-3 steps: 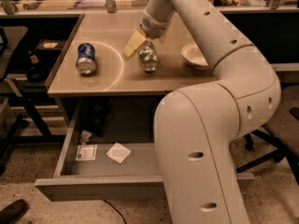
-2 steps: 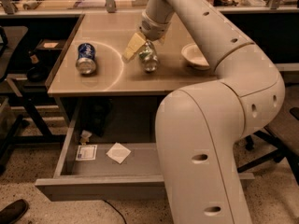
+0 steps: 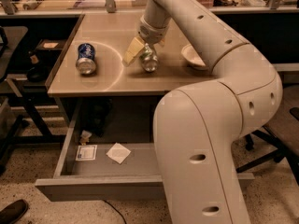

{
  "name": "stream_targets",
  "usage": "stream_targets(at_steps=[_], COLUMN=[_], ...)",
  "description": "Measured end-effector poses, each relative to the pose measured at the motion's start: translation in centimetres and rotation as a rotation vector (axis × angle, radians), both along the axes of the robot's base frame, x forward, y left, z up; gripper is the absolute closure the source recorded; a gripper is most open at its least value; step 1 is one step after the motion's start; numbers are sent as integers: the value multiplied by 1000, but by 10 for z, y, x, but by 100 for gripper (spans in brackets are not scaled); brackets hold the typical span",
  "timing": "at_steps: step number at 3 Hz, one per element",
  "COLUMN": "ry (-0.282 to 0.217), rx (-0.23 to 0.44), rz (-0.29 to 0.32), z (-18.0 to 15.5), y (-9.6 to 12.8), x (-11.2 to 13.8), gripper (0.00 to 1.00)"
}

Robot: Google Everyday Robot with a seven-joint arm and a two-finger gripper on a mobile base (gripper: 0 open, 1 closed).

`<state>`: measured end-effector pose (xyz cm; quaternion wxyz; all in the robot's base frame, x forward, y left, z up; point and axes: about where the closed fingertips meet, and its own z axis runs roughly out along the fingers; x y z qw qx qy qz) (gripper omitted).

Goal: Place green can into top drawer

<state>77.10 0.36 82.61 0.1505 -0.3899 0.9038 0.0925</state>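
gripper [image 3: 141, 56] is down on the desk [image 3: 112, 80], right at the green can [image 3: 149, 59]. we see a pale yellow pad to the can's left, the rest is hidden behind the can and wrist. we cannot tell if it is spread or pinching the can. the green can sits on the desk top near the middle, silver end toward us, we can't tell if it's lying or tilted. blue can [image 3: 86, 59] lies on its side well to the left, apart from the gripper. white bowl [image 3: 193, 56] is right of the green can, partly behind the arm [image 3: 205, 125]. top drawer [image 3: 93, 188] is pulled out under the desk, open. inside we see a white paper square [image 3: 118, 152], a small card [image 3: 86, 152] just left of it, and a small item [image 3: 85, 136] at the back left, too small to name. the arm covers the drawer's right part. the green can is not in the drawer.
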Motion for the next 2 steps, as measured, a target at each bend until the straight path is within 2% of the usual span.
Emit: stream_targets(at_steps=[1,2], ry=[0,0], rx=[0,0], rz=[0,0], z=[0,0], y=[0,0], x=[0,0], gripper=[0,18])
